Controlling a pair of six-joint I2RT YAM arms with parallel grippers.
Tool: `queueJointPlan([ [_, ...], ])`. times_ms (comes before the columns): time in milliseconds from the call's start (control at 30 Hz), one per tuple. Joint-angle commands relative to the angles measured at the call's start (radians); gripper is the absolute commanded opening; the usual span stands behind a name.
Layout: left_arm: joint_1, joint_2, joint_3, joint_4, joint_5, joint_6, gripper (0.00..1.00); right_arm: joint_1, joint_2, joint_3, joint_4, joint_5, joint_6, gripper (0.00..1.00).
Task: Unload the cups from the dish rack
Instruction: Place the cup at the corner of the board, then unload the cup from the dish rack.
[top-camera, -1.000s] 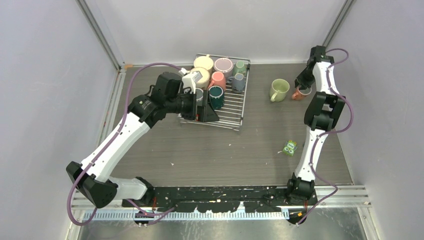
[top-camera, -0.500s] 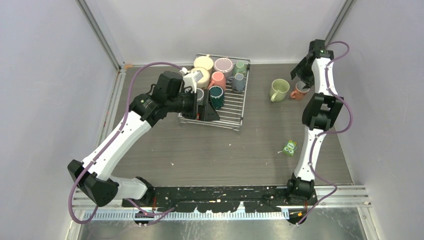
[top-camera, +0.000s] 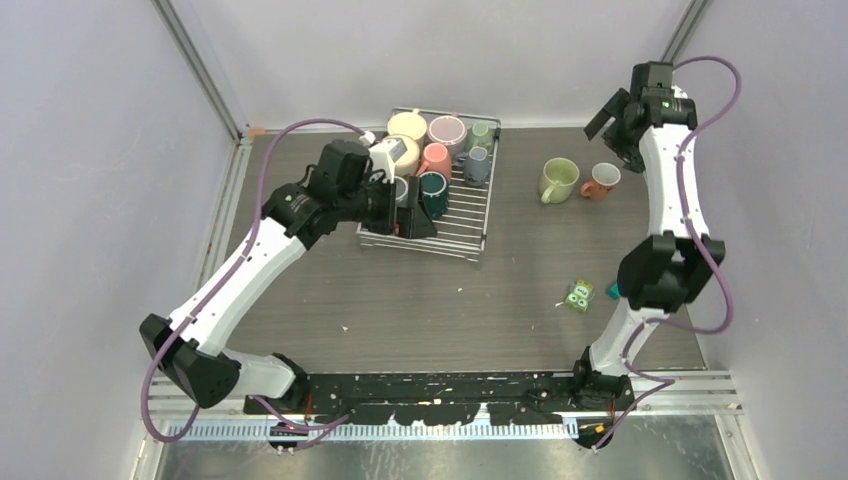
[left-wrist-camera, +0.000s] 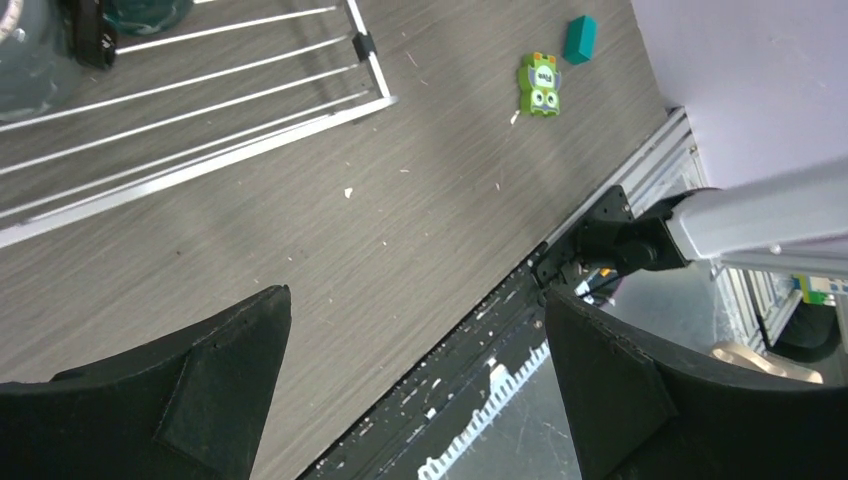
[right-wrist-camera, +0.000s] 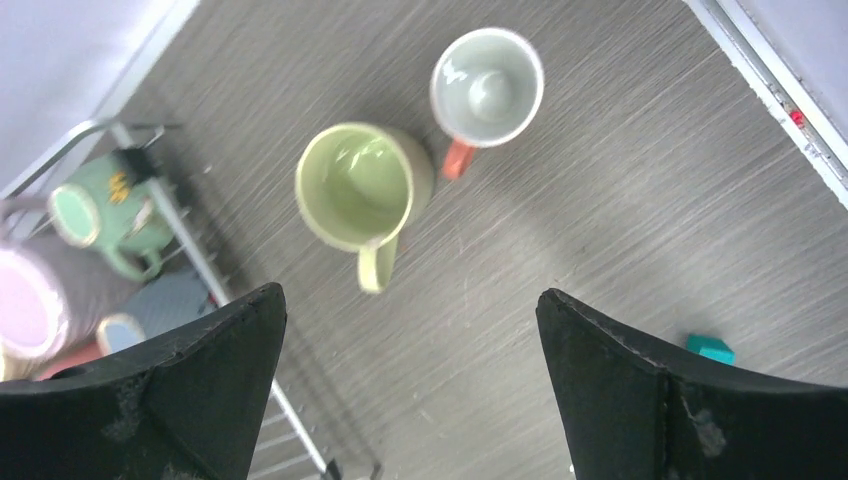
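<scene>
The dish rack was seen at the far middle of the table, with cups crowded into its far half. 2 more had been set upright on the table to the rack's right: a pale green cup and, just beside it, a salmon cup. The right gripper was held high above these 2, its jaws spread wide and nothing gripped. The left gripper was positioned high over the rack's near-left part, close to a dark teal cup; its jaws were likewise spread, with nothing between them. A green toy block was left near the table's right edge.
</scene>
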Motion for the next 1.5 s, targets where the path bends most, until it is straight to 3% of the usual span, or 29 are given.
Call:
queueJointPlan([
  [0, -0.002, 0.038, 0.065, 0.014, -0.052, 0.050, 1.00, 0.062, -0.199, -0.153, 0.082, 0.035, 0.026, 1.00],
  [167, -0.001, 0.109, 0.115, 0.001, -0.142, 0.097, 1.00, 0.112, -0.353, -0.345, 0.150, 0.011, 0.038, 1.00],
  [433, -0.002, 0.198, 0.116, -0.008, -0.399, 0.187, 1.00, 0.230, -0.536, -0.513, 0.200, -0.033, 0.048, 1.00],
  [667, -0.001, 0.268, 0.055, 0.135, -0.332, 0.223, 1.00, 0.272, -0.624, -0.601, 0.220, -0.075, 0.059, 1.00],
  [933, -0.001, 0.423, 0.115, 0.243, -0.297, 0.303, 1.00, 0.285, -0.676, -0.657, 0.245, -0.102, 0.065, 1.00],
  [1467, -0.002, 0.603, 0.219, 0.288, -0.399, 0.416, 1.00, 0.287, -0.704, -0.701, 0.260, -0.139, 0.072, 1.00],
])
